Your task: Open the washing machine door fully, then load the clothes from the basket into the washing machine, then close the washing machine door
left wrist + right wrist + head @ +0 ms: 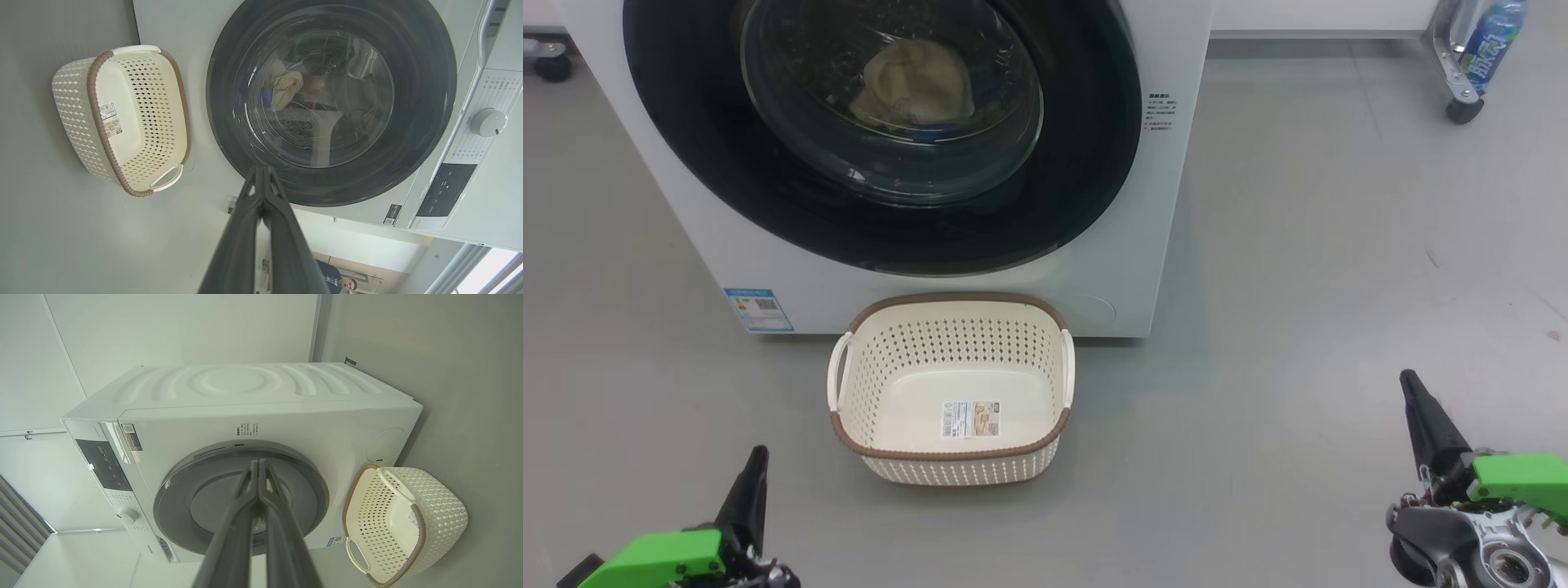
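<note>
The white washing machine (1160,204) (494,196) (306,420) stands ahead with its black-rimmed round door (1094,163) (421,122) (179,498) lying flush against the front. Behind the glass, the pale cream clothes (919,82) (286,85) lie in the drum with a bit of blue beside them. On the floor before the machine, the cream basket (956,327) (81,118) (433,514) holds nothing but its label. My left gripper (756,465) (261,173) is shut at the lower left, holding nothing. At the lower right, my right gripper (1409,388) (258,467) is shut and holds nothing.
Grey floor (1339,286) spreads around the machine. A wheeled metal stand (1462,90) with a blue bottle (1494,41) is at the back right, another caster (551,61) at the back left. A person (347,283) appears small in the left wrist view.
</note>
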### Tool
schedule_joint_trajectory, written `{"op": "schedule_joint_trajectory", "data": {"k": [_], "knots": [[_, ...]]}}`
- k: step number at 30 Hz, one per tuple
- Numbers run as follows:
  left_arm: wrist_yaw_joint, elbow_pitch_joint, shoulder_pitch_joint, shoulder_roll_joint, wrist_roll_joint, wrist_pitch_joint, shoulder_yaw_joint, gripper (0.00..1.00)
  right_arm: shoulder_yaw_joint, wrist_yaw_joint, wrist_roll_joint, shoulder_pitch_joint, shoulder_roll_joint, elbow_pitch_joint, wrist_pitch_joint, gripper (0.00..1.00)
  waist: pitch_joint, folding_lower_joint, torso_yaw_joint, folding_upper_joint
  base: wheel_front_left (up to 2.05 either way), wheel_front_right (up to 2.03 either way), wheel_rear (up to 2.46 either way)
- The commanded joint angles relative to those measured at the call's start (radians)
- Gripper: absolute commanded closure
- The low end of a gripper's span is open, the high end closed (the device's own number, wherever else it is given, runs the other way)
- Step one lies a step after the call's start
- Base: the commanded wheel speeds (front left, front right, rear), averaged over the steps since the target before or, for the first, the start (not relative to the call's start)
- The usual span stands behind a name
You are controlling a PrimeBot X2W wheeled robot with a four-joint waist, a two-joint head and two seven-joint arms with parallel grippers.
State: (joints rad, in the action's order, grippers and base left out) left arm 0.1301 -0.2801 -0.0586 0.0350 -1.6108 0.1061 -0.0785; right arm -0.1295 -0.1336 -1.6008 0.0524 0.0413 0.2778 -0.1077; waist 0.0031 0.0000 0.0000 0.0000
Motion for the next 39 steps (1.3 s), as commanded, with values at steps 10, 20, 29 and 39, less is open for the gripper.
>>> {"op": "schedule_joint_trajectory", "data": {"k": [10,20,29,39], "knots": [[0.001,0.035,-0.049,0.016,0.002,0.007,-0.035,1.0,0.015,0.003,-0.007,0.056,0.009,-0.033,-0.006,1.0,0.0,0.0,0.0,0.0,0.0,0.0,0.0],[0.001,0.035,-0.049,0.016,0.002,0.007,-0.035,1.0,0.015,0.003,-0.007,0.056,0.009,-0.033,-0.006,1.0,0.0,0.0,0.0,0.0,0.0,0.0,0.0],[0.001,0.035,-0.049,0.016,0.003,0.007,-0.036,1.0,0.015,0.003,-0.007,0.056,0.009,-0.033,-0.006,1.0,0.0,0.0,0.0,0.0,0.0,0.0,0.0],[0.001,0.035,-0.049,0.016,0.003,0.007,-0.036,1.0,0.015,0.003,-0.007,0.056,0.009,-0.033,-0.006,1.0,0.0,0.0,0.0,0.0,0.0,0.0,0.0]]}}
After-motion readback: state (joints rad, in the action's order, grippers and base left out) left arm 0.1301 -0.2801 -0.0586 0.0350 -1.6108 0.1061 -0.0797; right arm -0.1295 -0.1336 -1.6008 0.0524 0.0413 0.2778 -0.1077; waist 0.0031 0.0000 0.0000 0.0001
